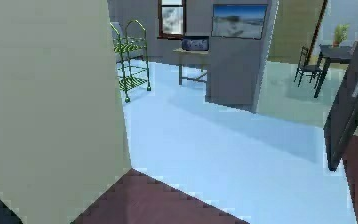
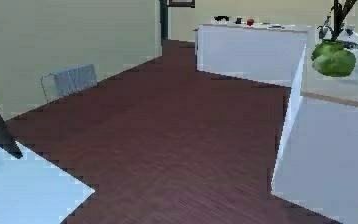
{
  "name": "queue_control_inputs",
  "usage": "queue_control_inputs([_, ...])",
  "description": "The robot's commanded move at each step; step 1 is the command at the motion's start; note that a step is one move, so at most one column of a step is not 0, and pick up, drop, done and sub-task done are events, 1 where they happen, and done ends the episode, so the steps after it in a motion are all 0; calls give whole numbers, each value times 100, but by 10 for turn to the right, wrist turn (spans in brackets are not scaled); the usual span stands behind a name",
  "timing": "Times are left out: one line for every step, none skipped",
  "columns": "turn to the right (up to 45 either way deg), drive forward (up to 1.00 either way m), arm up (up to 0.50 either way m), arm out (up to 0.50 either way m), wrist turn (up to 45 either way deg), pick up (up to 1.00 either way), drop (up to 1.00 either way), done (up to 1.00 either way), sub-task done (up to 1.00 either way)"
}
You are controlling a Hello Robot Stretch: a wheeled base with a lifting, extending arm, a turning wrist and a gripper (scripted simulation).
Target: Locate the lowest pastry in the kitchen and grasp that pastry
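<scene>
No pastry can be made out at this size. In the arm side view a white counter stands at the far end of dark wood floor, with small dark and red blobs on its top. A nearer white counter at the arm side view's right carries a round green thing and a dark plant.
A pale wall fills the forward view's left. Ahead lie light blue floor, a green wire cart, a small desk with a dark boxy thing, a grey pillar with a picture, a dark door and a dining table with chair.
</scene>
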Motion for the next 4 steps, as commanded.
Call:
queue_control_inputs([450, 0, 0, 0, 0, 0, 0, 0, 0])
queue_control_inputs([450, 0, 0, 0, 0, 0, 0, 0, 0])
queue_control_inputs([270, 0, 0, 0, 0, 0, 0, 0, 0])
queue_control_inputs([0, 15, 0, 0, 0, 0, 0, 0, 0])
